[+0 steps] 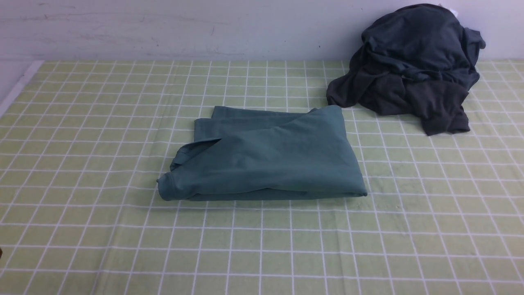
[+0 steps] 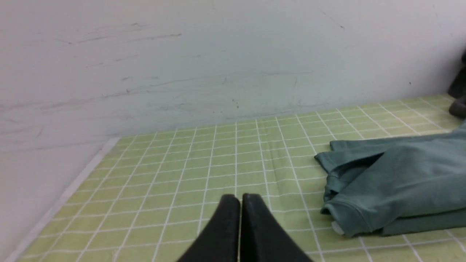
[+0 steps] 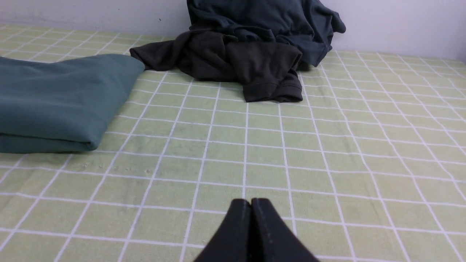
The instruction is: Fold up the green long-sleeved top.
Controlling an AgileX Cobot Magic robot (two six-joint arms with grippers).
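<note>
Leftmost, the left gripper (image 2: 239, 199) hangs over bare checked cloth on the table (image 1: 82, 229), its fingers pressed together and empty. Near the table's middle lies the green long-sleeved top (image 1: 266, 157), folded into a flat rectangle with a cuff at its near left corner. Farther right, the right gripper (image 3: 251, 202) is likewise pressed together, holding nothing. At the far right, dark garments (image 1: 417, 65) lie heaped against the wall.

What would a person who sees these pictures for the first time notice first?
The eye goes first to the green top, folded into a flat bundle in the middle of the checked cloth. Next comes the heap of dark clothes, crumpled at the far right against the wall. In the wrist views, the left claw and the right claw are both shut and hold nothing.
</note>
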